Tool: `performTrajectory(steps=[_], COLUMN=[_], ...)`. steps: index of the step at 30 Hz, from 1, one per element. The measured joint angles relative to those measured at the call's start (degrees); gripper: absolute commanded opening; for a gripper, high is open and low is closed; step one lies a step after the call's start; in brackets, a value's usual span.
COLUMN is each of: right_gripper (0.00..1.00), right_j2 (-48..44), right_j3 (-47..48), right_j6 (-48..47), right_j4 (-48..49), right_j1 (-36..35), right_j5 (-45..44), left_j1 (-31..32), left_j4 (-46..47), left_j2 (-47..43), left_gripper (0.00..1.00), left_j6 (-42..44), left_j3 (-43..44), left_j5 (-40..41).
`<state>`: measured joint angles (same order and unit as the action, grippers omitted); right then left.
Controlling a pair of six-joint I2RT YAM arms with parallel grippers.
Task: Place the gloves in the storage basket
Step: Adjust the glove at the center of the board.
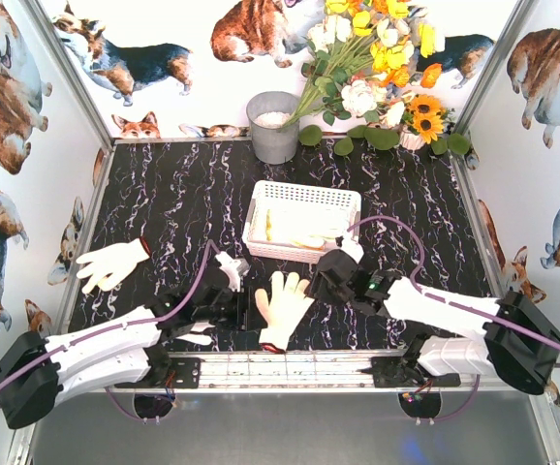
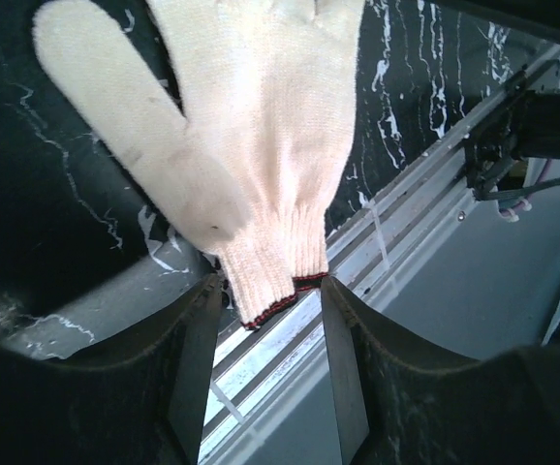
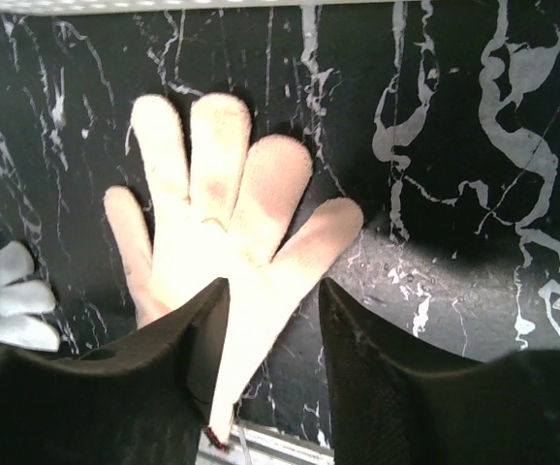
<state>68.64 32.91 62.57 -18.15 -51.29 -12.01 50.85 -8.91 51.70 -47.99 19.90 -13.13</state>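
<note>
A cream knitted glove [image 1: 282, 302] lies flat on the black marbled table near the front edge, fingers toward the white lattice storage basket [image 1: 301, 196]. Its dark-red-edged cuff sits by the front rail. My left gripper [image 2: 272, 286] is open, and the end of the cuff [image 2: 278, 266] lies loose at the gap between its tips. My right gripper [image 3: 273, 286] is open over the same glove [image 3: 217, 223], whose thumb side runs under the left finger. In the top view the left gripper [image 1: 253, 320] and right gripper [image 1: 311, 289] flank the glove. Pale gloves lie in the basket.
Another white glove [image 1: 113, 263] lies at the table's left. A white glove with blue dots [image 3: 4, 300] sits under the left arm [image 1: 198, 337]. A grey metal bucket [image 1: 273, 126] and flowers [image 1: 377, 68] stand at the back. The metal rail [image 1: 290, 366] edges the front.
</note>
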Motion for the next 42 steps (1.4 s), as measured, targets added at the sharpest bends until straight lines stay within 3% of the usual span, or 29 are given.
performTrajectory(steps=[6, 10, 20, 28, 33, 35, 38, 40, 42], right_gripper=[0.51, 0.49, 0.47, 0.15, 0.11, 0.11, 0.14, 0.23, 0.34], right_j2=[-4.61, -7.08, 0.28, 8.02, 8.28, 8.41, 8.72, 8.72, 8.63], right_j3=[0.83, -2.51, -6.49, -4.87, -2.14, -1.01, 0.39, 0.48, 0.57], right_j6=[-0.61, 2.95, 9.62, 8.63, 5.99, 4.66, 2.84, 2.03, 1.88], right_j4=[-3.45, -0.72, 7.06, 10.60, 5.95, 3.61, 0.46, -0.81, -1.51], right_j1=[-0.15, -3.13, -8.24, -8.28, -8.26, -7.96, -7.30, -6.95, -6.71], right_j5=[5.33, 9.55, 16.39, 18.49, 15.04, 14.14, 13.18, 12.92, 13.07], left_j1=[0.70, 0.83, 1.05, 1.44, 1.44, 1.44, 1.49, 1.51, 1.53], left_j4=[6.10, 9.77, 13.11, 13.70, 14.14, 15.61, 15.23, 13.03, 8.94], left_j2=[2.64, 4.55, 8.55, 9.29, 11.32, 13.18, 15.06, 14.43, 11.74], left_gripper=[0.37, 0.33, 0.32, 0.32, 0.33, 0.35, 0.45, 0.55, 0.73], left_j6=[-1.60, -2.43, -2.89, -3.02, -2.84, -3.08, -2.89, -2.12, -1.33], left_j3=[-1.25, -1.29, -3.32, -5.79, -5.77, -5.55, -3.91, -2.67, -1.14], left_j5=[-2.34, -3.32, -5.42, -6.14, -6.34, -7.41, -8.37, -7.85, -6.25])
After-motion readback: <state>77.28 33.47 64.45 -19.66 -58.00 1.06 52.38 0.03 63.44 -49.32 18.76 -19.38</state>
